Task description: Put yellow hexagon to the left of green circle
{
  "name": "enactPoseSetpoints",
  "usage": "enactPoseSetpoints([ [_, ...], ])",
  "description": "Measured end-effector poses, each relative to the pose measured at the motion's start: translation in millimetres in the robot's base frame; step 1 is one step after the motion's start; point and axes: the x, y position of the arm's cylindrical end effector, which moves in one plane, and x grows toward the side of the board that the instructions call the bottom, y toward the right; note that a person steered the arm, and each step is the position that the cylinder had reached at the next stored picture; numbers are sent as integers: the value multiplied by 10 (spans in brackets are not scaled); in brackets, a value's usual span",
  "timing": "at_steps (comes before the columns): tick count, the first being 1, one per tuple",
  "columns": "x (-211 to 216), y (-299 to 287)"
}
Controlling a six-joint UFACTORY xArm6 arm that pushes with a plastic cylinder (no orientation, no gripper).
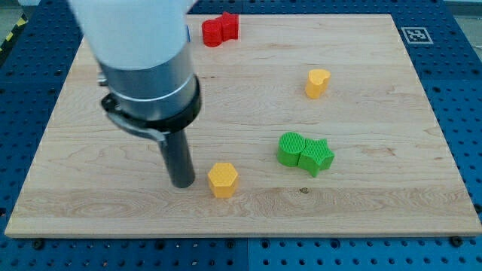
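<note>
Yellow hexagon (pixel 223 179) sat just to the right of my tip (pixel 181 183), close beside it, maybe touching — I couldn't tell. No claw on this rig, just the bare rod, holding nothing. I had it on the hexagon's left, which looked like the side to shove from, because the green circle (pixel 290 147) lay further right of my tip and slightly up, pressed against a green star (pixel 317 156). The hexagon was already left of the circle, though with a gap between them. Well clear, up the wooden worktop (pixel 392 188), sat a yellow heart (pixel 317 81) and a red block (pixel 220 28).
</note>
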Motion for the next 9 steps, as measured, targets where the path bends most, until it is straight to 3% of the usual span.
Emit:
enactPoseSetpoints([
  [2, 499, 198],
  [3, 505, 548],
  [5, 503, 58],
  [9, 313, 305],
])
